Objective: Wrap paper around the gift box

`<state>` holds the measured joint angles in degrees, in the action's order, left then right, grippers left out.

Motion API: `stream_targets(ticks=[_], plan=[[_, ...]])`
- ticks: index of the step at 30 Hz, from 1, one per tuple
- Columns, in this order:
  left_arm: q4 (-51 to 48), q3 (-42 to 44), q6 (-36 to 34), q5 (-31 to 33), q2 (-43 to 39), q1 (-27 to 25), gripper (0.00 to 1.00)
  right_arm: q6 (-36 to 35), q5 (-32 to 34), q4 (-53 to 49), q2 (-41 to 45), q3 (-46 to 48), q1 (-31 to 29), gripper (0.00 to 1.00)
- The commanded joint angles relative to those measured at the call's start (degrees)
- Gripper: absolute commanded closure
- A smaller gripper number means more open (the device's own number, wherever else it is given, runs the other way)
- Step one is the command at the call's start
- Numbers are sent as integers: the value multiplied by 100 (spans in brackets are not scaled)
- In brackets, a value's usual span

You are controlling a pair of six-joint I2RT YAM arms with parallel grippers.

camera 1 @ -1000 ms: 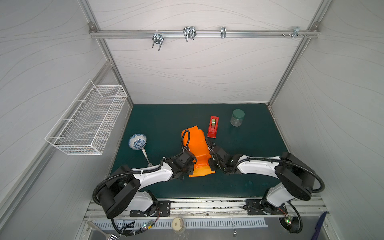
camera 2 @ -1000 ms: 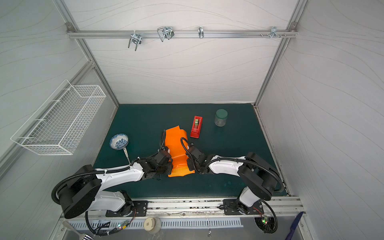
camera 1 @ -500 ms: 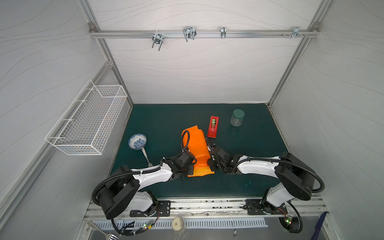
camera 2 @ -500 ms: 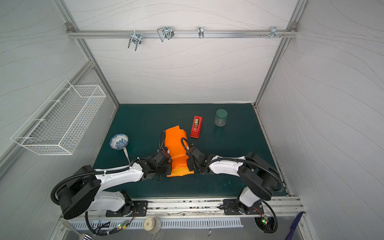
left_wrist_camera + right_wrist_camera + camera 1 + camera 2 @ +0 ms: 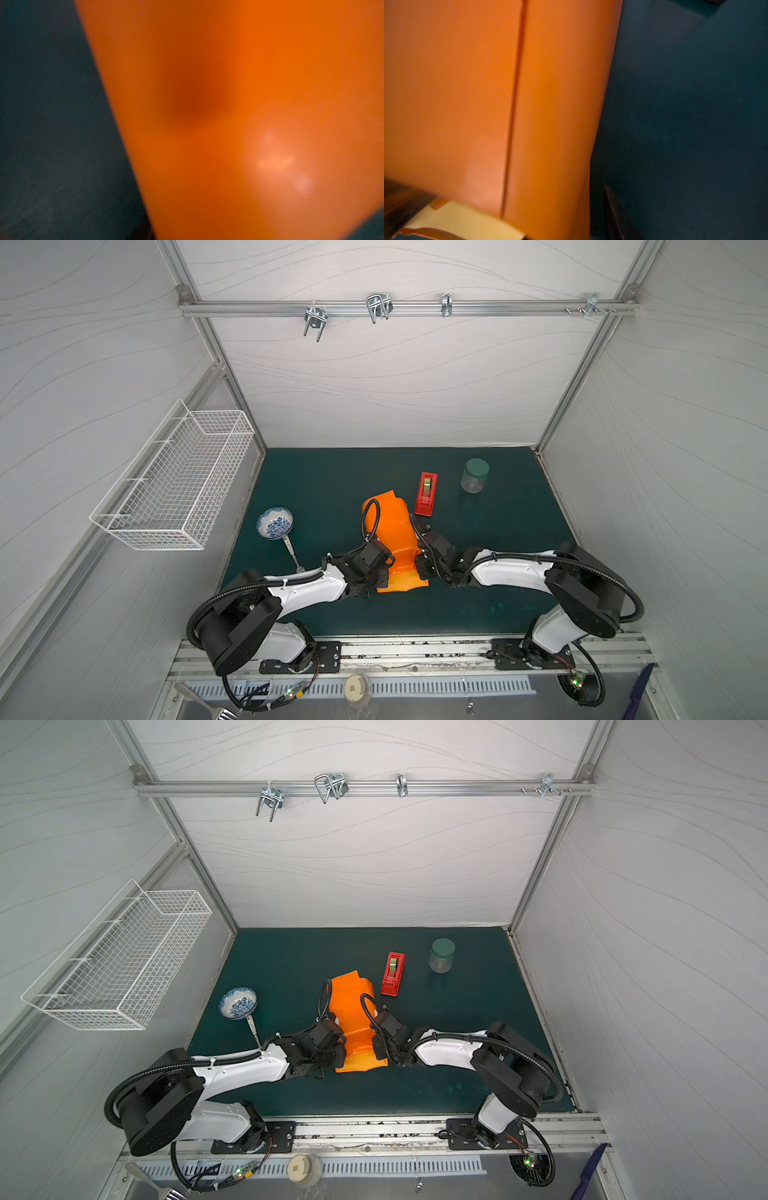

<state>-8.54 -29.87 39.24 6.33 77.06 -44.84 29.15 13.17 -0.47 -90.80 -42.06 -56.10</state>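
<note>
Nothing has visibly shifted since the earlier frames: left gripper (image 5: pixel 381 572) and right gripper (image 5: pixel 419 567) stay close against opposite sides of the paper (image 5: pixel 395 531), an orange bundle folded up at the middle of the surface (image 5: pixel 316 489). The jaws of the left gripper are hidden by the wrist and the sheet, so their opening cannot be told; those of the right gripper are part open. Blurred orange fills both wrist views; a yellower underside (image 5: pixel 463 220) shows in the right one. Gift box: hidden from every view. A red tape dispenser (image 5: pixel 427 493) lies just beside the paper's far end, with a jar (image 5: pixel 474 475) to its right.
</note>
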Motion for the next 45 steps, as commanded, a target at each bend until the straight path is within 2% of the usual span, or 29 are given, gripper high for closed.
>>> stream_targets(ticks=[1, 7, 12, 19, 21, 28, 32, 38, 42, 45], plan=[[-51, 173, 189, -93, -7, -1, 62, 70, 48, -50, 36, -51, -15, 62], [-82, -30, 175, 46, 260, 2, 75, 191, -175, -58, 236, 177, -24, 51], [-54, -113, 231, 57, 336, 5, 83, 268, -175, 28, 194, 310, -64, 49], [-71, -133, 268, 70, 345, 1, 90, 246, -5, 13, -57, 62, -68, 63], [-91, -144, 268, 41, 308, 1, 87, 272, 52, -11, -92, 6, -75, 67], [-105, 138, 575, -375, -80, -17, 62, 381, 24, -76, -170, -109, -68, 71], [-117, 323, 671, -431, -294, -33, 61, 382, 3, -93, -124, -135, -68, 71], [-175, 146, 618, -398, -115, -28, 81, 399, 48, -280, 68, -76, -67, 62], [-179, 40, 628, -336, -81, -26, 89, 474, -59, -400, 351, 170, -68, 53], [-213, -26, 626, -283, -68, -31, 95, 560, -195, -384, 544, 366, -75, 51]])
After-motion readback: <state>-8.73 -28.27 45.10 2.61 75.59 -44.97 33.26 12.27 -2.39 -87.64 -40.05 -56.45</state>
